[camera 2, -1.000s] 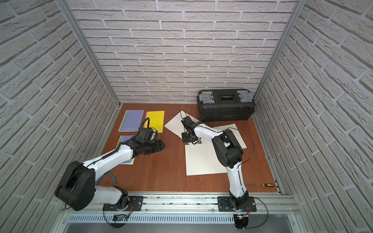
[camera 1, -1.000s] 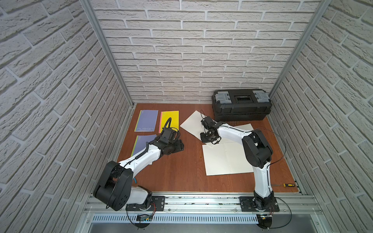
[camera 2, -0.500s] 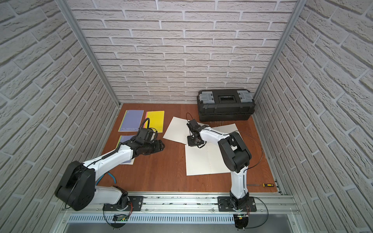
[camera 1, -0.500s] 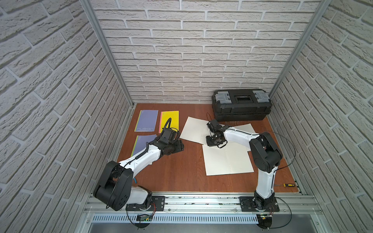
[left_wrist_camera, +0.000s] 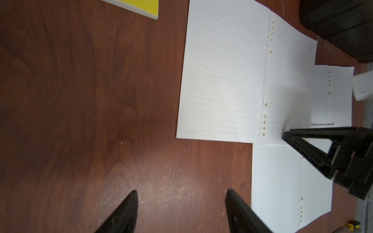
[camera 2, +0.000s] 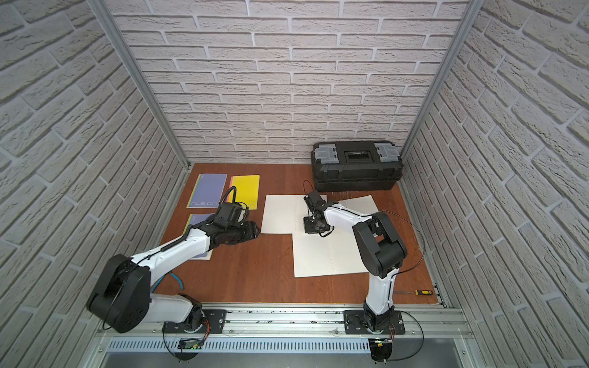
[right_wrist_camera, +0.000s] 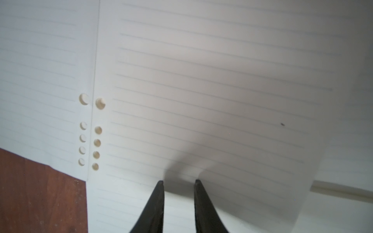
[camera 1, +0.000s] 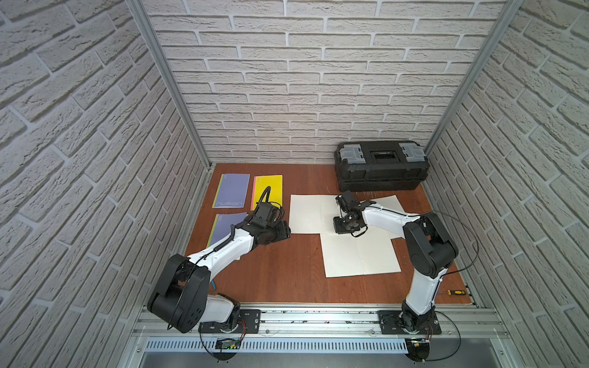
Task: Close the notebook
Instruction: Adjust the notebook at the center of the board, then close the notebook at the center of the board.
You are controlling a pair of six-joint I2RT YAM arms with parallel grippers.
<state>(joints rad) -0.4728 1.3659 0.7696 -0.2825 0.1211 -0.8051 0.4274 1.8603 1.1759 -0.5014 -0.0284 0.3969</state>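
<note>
An open notebook (camera 1: 307, 213) (camera 2: 280, 213) lies flat at the back centre with its white lined pages up. My right gripper (camera 1: 340, 231) (camera 2: 308, 230) points down onto its right page. The tips stand at that page's front edge (right_wrist_camera: 178, 181). The jaws are a narrow gap apart, and nothing shows between them. In the left wrist view the page (left_wrist_camera: 222, 80) creases slightly at those tips (left_wrist_camera: 284, 136). My left gripper (camera 1: 287, 234) (left_wrist_camera: 181, 193) hovers open over bare wood, left of the notebook and clear of it.
A second open notebook (camera 1: 360, 255) lies in front of the first, and a third (camera 1: 387, 204) lies under the right arm. Closed purple (camera 1: 231, 190), yellow (camera 1: 269, 188) and purple (camera 1: 223, 227) notebooks lie at the left. A black toolbox (camera 1: 381, 165) stands back right. A screwdriver (camera 1: 452, 292) lies front right.
The right gripper has slid rightward and toward the front. The back notebook has turned under it from a diagonal to square with the table. The left arm has stayed put.
</note>
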